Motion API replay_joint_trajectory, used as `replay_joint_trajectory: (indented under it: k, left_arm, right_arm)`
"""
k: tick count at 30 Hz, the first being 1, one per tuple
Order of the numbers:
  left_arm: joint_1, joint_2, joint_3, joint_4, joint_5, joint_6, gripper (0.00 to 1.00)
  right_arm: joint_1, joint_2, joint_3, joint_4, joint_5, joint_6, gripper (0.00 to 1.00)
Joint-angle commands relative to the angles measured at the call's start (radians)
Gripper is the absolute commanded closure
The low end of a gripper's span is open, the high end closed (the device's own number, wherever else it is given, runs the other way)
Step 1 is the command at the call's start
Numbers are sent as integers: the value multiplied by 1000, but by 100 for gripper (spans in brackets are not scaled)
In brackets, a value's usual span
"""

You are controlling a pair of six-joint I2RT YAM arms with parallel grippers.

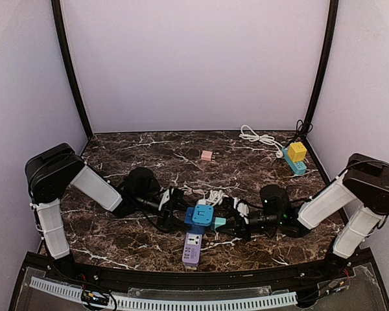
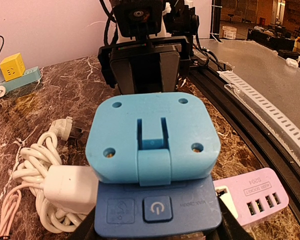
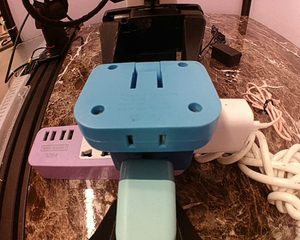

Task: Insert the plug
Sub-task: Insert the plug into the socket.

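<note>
A two-tone blue socket cube (image 1: pixel 199 216) is at the table's front centre, its light blue top (image 2: pixel 152 135) over a dark blue base with a power button (image 2: pixel 157 207). My left gripper (image 2: pixel 157 227) is shut on that base from the left. The plug, a pale teal block (image 3: pixel 146 200), is held in my right gripper (image 3: pixel 146 222), which is shut on it. The plug's front end meets the dark blue side of the socket cube (image 3: pixel 145 107), below two slots. Its prongs are hidden. In the top view the plug (image 1: pixel 219 223) touches the cube's right side.
A purple power strip (image 1: pixel 192 248) lies under and in front of the cube. A white charger with a coiled cable (image 3: pixel 235 125) sits just behind. A pink block (image 1: pixel 207 155) lies mid-table. A yellow cube on a teal strip (image 1: pixel 297 155) and a white cable (image 1: pixel 256 137) are far right.
</note>
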Motion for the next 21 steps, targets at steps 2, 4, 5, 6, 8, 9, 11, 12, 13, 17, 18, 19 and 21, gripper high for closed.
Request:
replay_joint_trajectory:
  k: [2, 4, 5, 6, 8, 9, 11, 12, 13, 17, 18, 19, 21]
  left_arm:
    - [-32, 57, -12, -89, -63, -24, 99]
    - [-31, 58, -10, -90, -64, -23, 99]
    - [-31, 58, -10, -90, -65, -23, 99]
    - [-32, 57, -10, -91, -66, -23, 99]
    - [-31, 56, -11, -93, -71, -20, 99]
    - [-31, 56, -15, -93, -72, -16, 99]
    - [-31, 57, -19, -89, -69, -8, 99]
    - [-31, 58, -20, -87, -66, -4, 99]
    - [-31, 57, -21, -87, -61, 3, 99]
    - [-32, 57, -21, -96, -49, 30, 99]
    - [-32, 58, -20, -96, -48, 31, 99]
    - [-31, 58, -19, -97, -48, 32, 99]
    - [-34, 58, -18, -95, -44, 36, 99]
  right_arm:
    - [64, 40, 18, 33, 27, -17, 100]
    - [66, 35, 16, 42, 31, -21, 100]
    - [67, 32, 13, 47, 33, -23, 100]
    - [67, 28, 8, 51, 34, -24, 100]
    - [69, 19, -8, 65, 34, -22, 100]
    - [70, 13, -16, 70, 34, -21, 100]
    - [70, 3, -29, 75, 39, -17, 100]
    - [70, 0, -32, 74, 43, -15, 100]
    - [69, -3, -35, 72, 46, -14, 100]
    - [69, -15, -35, 68, 66, -16, 100]
    - [70, -20, -30, 58, 71, -22, 100]
    - [70, -22, -22, 47, 74, -27, 100]
    - [70, -18, -14, 48, 78, -32, 100]
